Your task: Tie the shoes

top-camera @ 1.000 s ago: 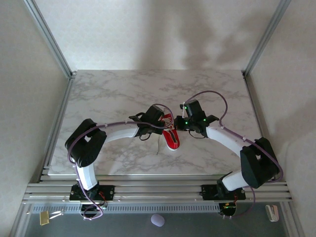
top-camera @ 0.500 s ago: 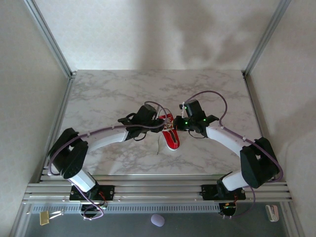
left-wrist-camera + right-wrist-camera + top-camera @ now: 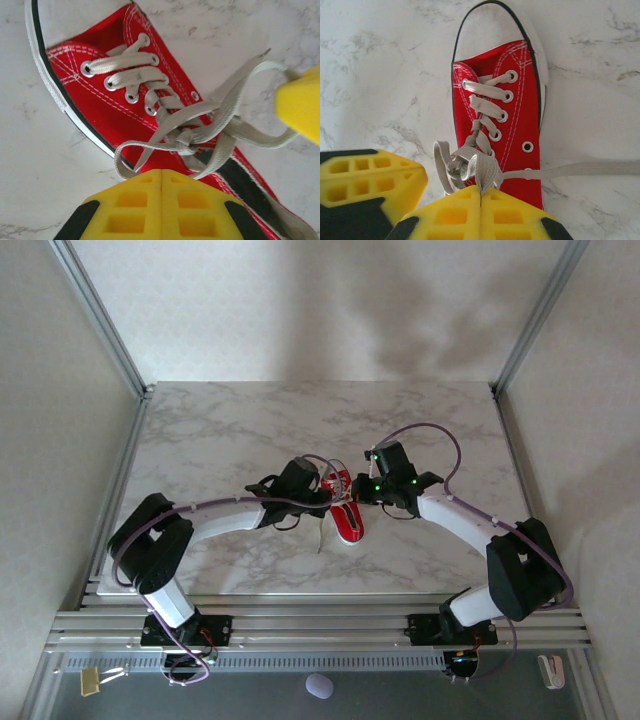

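Observation:
The red shoe (image 3: pixel 346 512) lies mid-table, its white toe pointing toward the back wall. A loose knot (image 3: pixel 184 142) sits in its white laces (image 3: pixel 130 75), with a small loop (image 3: pixel 120 160) beside it. My left gripper (image 3: pixel 161 172) is shut at the shoe's left side. The loop and one strand pass under its tips, and nothing shows in the seam between them. My right gripper (image 3: pixel 480 191) is shut on a folded lace loop (image 3: pixel 482 172) just behind the knot (image 3: pixel 455 170). One lace end (image 3: pixel 590 169) trails off across the marble. Both grippers meet over the shoe's laces.
The shoe rests on a marble tabletop (image 3: pixel 230 430) fenced by metal posts and pale walls. A loose lace end (image 3: pixel 320 538) hangs toward the near edge. The left gripper's yellow finger (image 3: pixel 370 185) sits close beside my right one.
The left arm pulled back to the left with its jaws opening, then came back to the shoe's side and shut again. The right arm and the shoe stayed put.

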You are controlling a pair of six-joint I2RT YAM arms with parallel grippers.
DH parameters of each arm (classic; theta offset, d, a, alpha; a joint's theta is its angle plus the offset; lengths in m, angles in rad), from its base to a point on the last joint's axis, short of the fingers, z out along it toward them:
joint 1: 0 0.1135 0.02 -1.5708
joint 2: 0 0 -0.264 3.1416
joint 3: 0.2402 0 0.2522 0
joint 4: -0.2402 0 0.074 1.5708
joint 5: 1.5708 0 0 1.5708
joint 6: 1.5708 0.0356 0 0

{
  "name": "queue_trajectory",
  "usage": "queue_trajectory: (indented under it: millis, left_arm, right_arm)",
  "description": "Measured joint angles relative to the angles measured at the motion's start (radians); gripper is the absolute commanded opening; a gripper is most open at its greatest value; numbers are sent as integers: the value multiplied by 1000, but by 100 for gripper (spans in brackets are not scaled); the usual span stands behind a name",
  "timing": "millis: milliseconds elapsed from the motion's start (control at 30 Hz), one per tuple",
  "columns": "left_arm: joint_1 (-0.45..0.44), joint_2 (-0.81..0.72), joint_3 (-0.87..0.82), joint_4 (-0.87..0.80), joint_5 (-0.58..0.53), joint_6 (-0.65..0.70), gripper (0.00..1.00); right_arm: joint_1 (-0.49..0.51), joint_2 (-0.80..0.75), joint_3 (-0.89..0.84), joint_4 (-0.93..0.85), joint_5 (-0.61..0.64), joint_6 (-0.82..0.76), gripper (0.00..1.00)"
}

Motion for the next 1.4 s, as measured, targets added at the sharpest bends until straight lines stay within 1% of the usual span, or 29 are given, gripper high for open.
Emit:
queue_trajectory:
  millis: [167,333,700,1000,1267,1400]
  left_arm:
    - [1,21,16,0,5,9,3]
    - [1,32,30,1,11,12,3]
    - [3,64,44,0,11,19,15]
    - [5,77,63,0,11,20,17]
    - [8,103,78,-1,-9,34,23]
    - [9,114,80,0,-11,34,24]
  right_arm:
    - [5,0,8,-7,6,55,0]
    - [6,2,10,-8,6,72,0]
    - [6,13,10,-8,6,82,0]
    - [6,25,11,-8,2,82,0]
    - [8,38,13,-6,-9,82,0]
    - [11,40,13,-7,-17,82,0]
